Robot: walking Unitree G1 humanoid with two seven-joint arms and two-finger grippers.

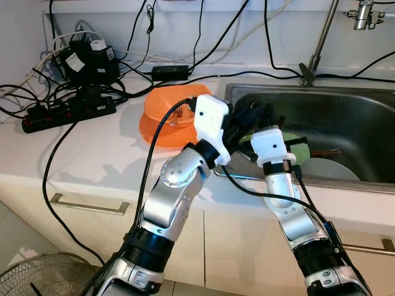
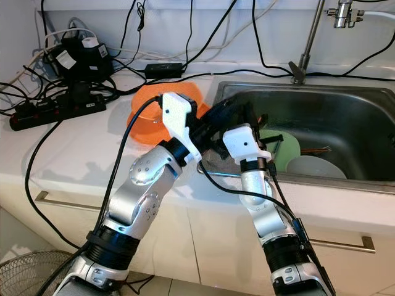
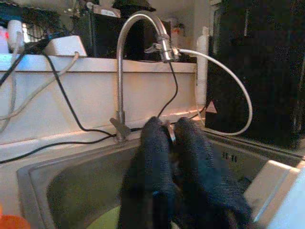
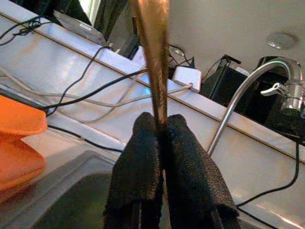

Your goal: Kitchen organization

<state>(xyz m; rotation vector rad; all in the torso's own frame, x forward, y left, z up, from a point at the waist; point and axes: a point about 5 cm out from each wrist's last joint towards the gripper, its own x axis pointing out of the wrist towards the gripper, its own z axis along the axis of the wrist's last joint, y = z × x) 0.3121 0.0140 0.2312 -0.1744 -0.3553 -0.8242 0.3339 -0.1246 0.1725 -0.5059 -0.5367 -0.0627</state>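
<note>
both grippers over the sink's near-left corner

right gripper clenched on brown chopsticks, pointing twelve o'clock; left gripper closed on a thin, shiny utensil. crowded together above the sink, they could knock and drop the sticks.

White countertop, pale wall behind, cabinet fronts with metal handle, light tiled floor

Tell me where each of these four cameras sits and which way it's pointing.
Left eye view: head, looking down at counter and sink; both arms show.
Right eye view: same scene; shares the orange bowl.
Left wrist view: along the left hand, facing the faucet.
Right wrist view: along the right hand, shut on a brown stick; the faucet appears here too.
</note>
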